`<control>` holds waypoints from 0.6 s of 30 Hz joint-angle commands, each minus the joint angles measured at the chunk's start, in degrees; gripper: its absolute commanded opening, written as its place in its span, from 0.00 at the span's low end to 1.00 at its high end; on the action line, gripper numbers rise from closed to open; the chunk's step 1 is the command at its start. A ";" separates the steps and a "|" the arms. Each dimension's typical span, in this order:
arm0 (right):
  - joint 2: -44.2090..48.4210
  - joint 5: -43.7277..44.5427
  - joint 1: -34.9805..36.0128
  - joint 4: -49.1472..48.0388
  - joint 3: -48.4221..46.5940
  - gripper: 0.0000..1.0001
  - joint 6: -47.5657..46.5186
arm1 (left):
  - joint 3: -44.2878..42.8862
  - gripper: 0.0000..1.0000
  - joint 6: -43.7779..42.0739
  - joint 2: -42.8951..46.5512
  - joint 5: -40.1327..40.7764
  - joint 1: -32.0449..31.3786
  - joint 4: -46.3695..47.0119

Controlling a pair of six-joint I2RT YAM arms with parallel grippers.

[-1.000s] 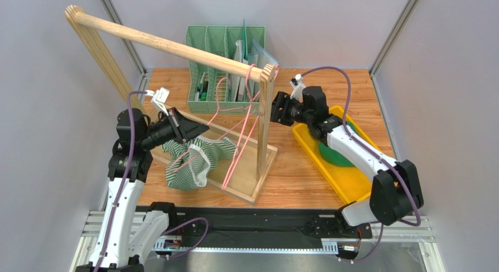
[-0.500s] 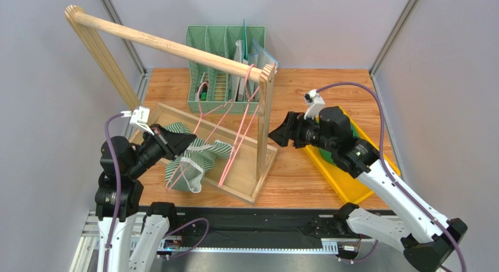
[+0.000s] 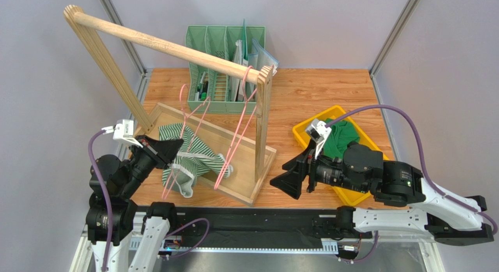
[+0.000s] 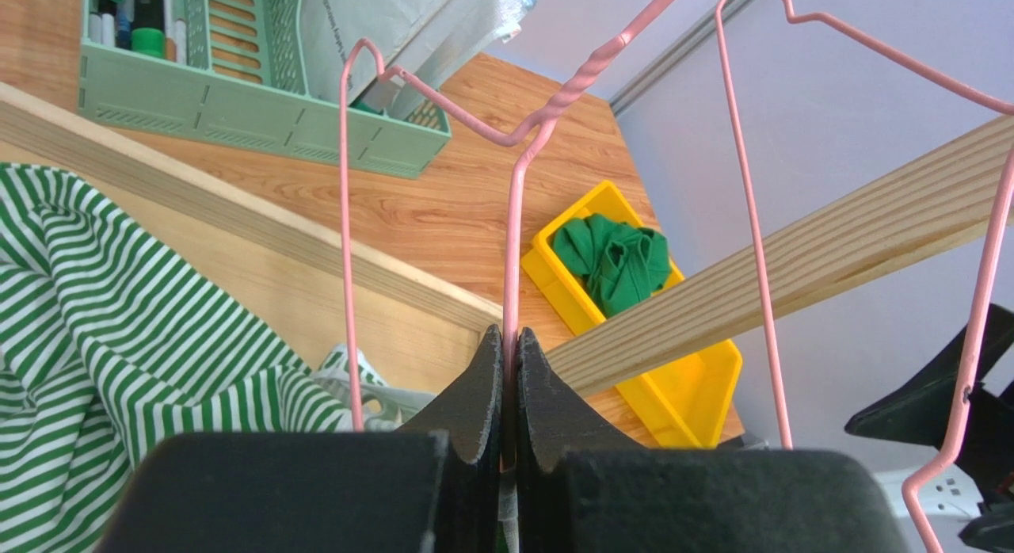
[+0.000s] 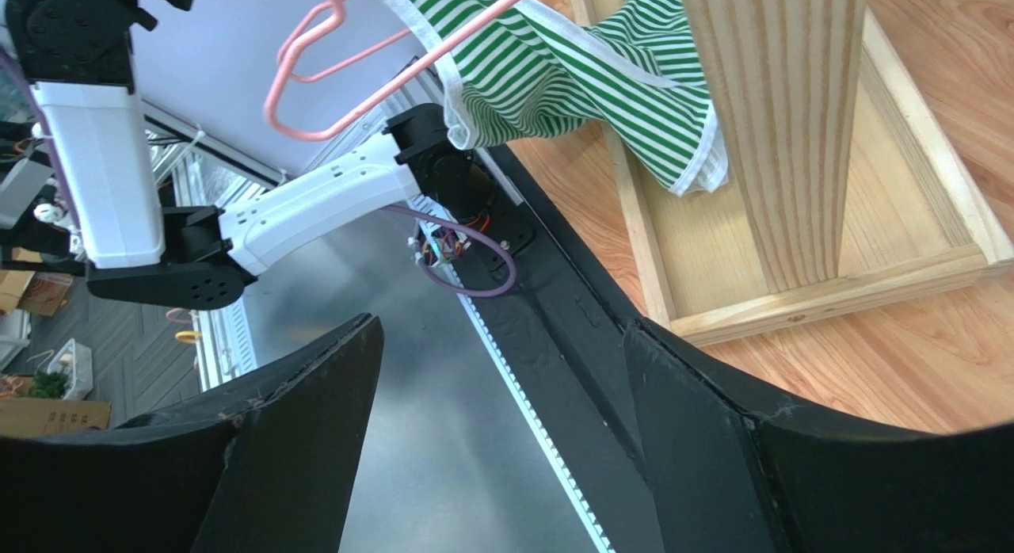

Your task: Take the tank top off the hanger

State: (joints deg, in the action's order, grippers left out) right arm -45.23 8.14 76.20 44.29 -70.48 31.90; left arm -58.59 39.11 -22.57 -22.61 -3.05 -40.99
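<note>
- Desk [image 3: 328, 94] of warm wood, grey walls [image 3: 53, 79] on three sides.
- Wooden rack [image 3: 164, 44] spans its left half; bare boards lie between its post and yellow tray [image 3: 310, 121].
- Striped tank top [image 3: 196, 158] bunches over rack's base, draped on pink hanger [image 3: 188, 111], touching left gripper [image 3: 174, 150].
- Clenched on hanger's wire, left gripper holds its hook clear of rail.
- Released right gripper [image 3: 285, 177] hangs at desk's near edge, well apart from tank top.

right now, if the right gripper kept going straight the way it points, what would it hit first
Most likely the left arm or the striped tank top. The right gripper is open; depth is unclear.
</note>
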 commanded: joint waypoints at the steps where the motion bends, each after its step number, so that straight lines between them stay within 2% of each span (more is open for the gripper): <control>1: -0.90 -0.12 3.93 -3.06 -2.64 0.80 -0.43 | -1.97 0.00 -0.79 1.64 -0.59 -0.12 0.39; 3: -3.96 -2.69 6.92 -7.35 -6.22 0.80 -3.23 | -2.93 0.00 -0.62 2.09 -1.56 -0.12 0.04; 4: -5.20 -2.69 10.77 -8.51 -7.99 0.80 -4.81 | -3.37 0.00 -0.44 2.52 -1.91 -0.12 -0.23; 6: -8.89 -0.68 14.31 -10.01 -14.73 0.80 -9.46 | -4.51 0.00 0.08 2.79 -3.05 -0.20 -0.67; 7: -13.61 0.20 16.06 -9.75 -17.47 0.81 -10.53 | -5.56 0.00 0.26 3.14 -3.31 -0.12 -0.84; 9: -18.73 1.26 16.26 -8.01 -24.15 0.81 -12.29 | -6.71 0.00 0.44 3.49 -3.32 -0.12 -1.81; 10: -24.15 1.52 16.26 -7.65 -30.36 0.81 -13.00 | -8.11 0.00 0.26 3.93 -3.06 -0.20 -2.25; 13: -32.00 7.48 16.26 -5.01 -42.84 0.81 -15.36 | -10.31 0.00 -0.18 4.29 -2.18 -0.20 -4.00; 18: -45.89 19.09 15.91 -4.39 -54.40 0.83 -23.37 | -11.64 0.00 0.61 4.29 -3.32 -0.20 -4.97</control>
State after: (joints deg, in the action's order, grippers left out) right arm -84.20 16.53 92.23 39.03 -117.30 16.91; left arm -68.49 39.18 -18.24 -24.60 -3.05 -45.67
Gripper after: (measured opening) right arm 0.833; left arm 0.008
